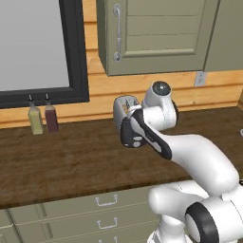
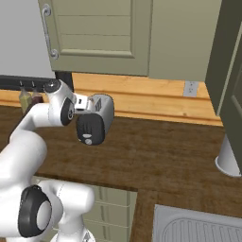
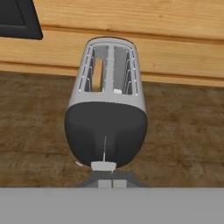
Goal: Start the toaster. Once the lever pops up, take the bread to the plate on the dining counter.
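The gripper (image 3: 109, 183) has its two small pale fingertips pressed together with nothing between them, and in the hand view they sit just under the pale grey lever (image 3: 103, 166) at the bottom of a thin vertical slot in the toaster's end panel; whether they touch the lever cannot be told. The toaster (image 3: 106, 118) is a small rounded silver-white body with a glossy black oval end panel (image 3: 105, 133) facing the hand, and its top carries two long slots side by side, lined with thin wire guides. In the left slot the bread (image 3: 98, 75) shows as a narrow tan strip standing on edge, sunk low between the guides; the right slot shows grey inside. From the right base view the toaster (image 2: 100, 118) stands on the brown wood counter (image 2: 165, 156) close to the wooden back wall (image 2: 142, 97), its black end turned toward the arm, with a small pale knob near the bottom of that panel. From the left base view the arm's wrist covers part of the toaster (image 1: 126, 105), leaving its silver top and much of its black end showing. Two small bottles (image 1: 42, 118) stand well to the left by the window frame (image 1: 76, 52), and olive cabinets (image 2: 104, 33) hang above the wall.
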